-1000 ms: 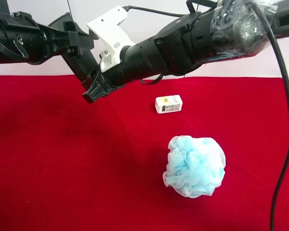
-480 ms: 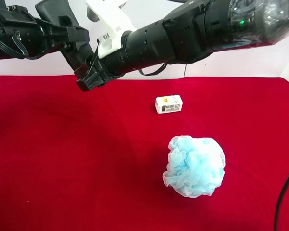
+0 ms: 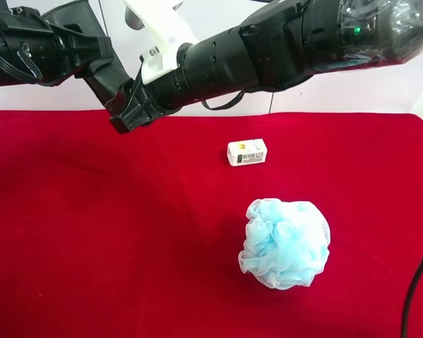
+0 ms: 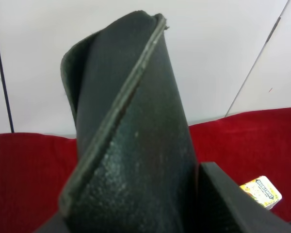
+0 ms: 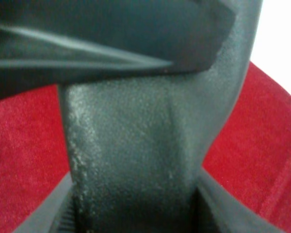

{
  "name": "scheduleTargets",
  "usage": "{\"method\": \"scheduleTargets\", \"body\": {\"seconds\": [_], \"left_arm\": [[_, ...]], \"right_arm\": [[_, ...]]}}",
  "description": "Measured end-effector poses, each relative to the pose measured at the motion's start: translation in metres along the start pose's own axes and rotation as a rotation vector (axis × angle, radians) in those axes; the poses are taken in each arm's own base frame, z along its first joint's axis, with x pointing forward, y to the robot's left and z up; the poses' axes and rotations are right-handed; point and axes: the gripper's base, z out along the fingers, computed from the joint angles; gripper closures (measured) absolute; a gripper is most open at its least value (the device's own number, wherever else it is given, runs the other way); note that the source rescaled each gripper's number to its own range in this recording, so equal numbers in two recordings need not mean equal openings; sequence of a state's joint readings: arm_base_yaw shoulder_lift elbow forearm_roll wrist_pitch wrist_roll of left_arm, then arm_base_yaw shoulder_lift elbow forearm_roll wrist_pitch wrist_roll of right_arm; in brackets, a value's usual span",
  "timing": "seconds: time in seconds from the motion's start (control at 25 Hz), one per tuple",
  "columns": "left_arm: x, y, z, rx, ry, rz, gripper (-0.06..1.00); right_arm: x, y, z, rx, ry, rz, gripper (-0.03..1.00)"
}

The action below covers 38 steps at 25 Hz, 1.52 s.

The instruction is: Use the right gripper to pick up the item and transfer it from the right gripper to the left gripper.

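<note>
Printed label on the small white box (image 3: 247, 152), yellow and dark print, lettering too small to read

Red cloth all across the counter (image 3: 92, 246), flat and smooth, running back to a plain white wall (image 3: 366, 98). Toward the back, a little right of middle in the high view, sits a small white box (image 3: 247, 152), lying flat with a spot of yellow and dark print too small to read. Closer to the camera and a touch further right, there's the fluffy pale-blue bath puff (image 3: 285, 243), a round bundle of mesh ruffles resting on the cloth. Box and puff are near each other but apart, with red showing between them. In the left wrist view the box peeks in at one corner, yellow print showing, and thin dark lines cross the wall.
</note>
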<state>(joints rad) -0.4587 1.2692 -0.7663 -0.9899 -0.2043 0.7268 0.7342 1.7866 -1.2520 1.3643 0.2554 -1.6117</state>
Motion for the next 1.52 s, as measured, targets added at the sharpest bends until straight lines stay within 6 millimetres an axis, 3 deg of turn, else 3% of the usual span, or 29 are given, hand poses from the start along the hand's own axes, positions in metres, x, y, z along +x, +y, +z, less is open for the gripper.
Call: {"method": "scheduleTargets", "body": {"seconds": [0.4,0.44,0.48,0.56,0.6,0.64,0.72,0.88,1.52], "left_arm": [[0.0,0.0,0.0,0.0,0.0,0.0,0.69],[-0.0001,0.0001,0.0,-0.001,-0.001,0.0,0.7],[-0.0003,0.0002,0.0,-0.002,-0.004,0.007,0.74],[-0.0006,0.001,0.0004,-0.008,-0.008,0.014,0.9],[-0.0006,0.001,0.0004,-0.008,-0.008,0.015,0.91],[-0.0006,0.001,0.0004,-0.008,-0.008,0.016,0.91],[-0.0006,0.001,0.0004,-0.008,-0.008,0.017,0.91],[-0.0007,0.001,0.0004,-0.009,-0.009,0.018,0.91],[-0.0008,0.0011,0.0004,-0.009,-0.01,0.019,0.92]], "right_arm": [[0.0,0.0,0.0,0.0,0.0,0.0,0.96],[0.0,0.0,0.0,0.0,0.0,0.0,0.88],[0.0,0.0,0.0,0.0,0.0,0.0,0.74],[-0.0014,-0.0001,-0.0014,0.002,-0.004,-0.001,0.4],[-0.0017,-0.0003,-0.0018,0.005,-0.005,-0.001,0.23],[-0.0017,-0.0003,-0.0018,0.005,-0.005,-0.001,0.12],[-0.0017,-0.0005,-0.0018,0.007,-0.005,-0.001,0.03],[-0.0017,-0.0007,-0.0018,0.009,-0.005,-0.001,-0.03],[-0.0016,-0.0006,-0.0037,0.01,0.011,0.08,-0.03]]}}
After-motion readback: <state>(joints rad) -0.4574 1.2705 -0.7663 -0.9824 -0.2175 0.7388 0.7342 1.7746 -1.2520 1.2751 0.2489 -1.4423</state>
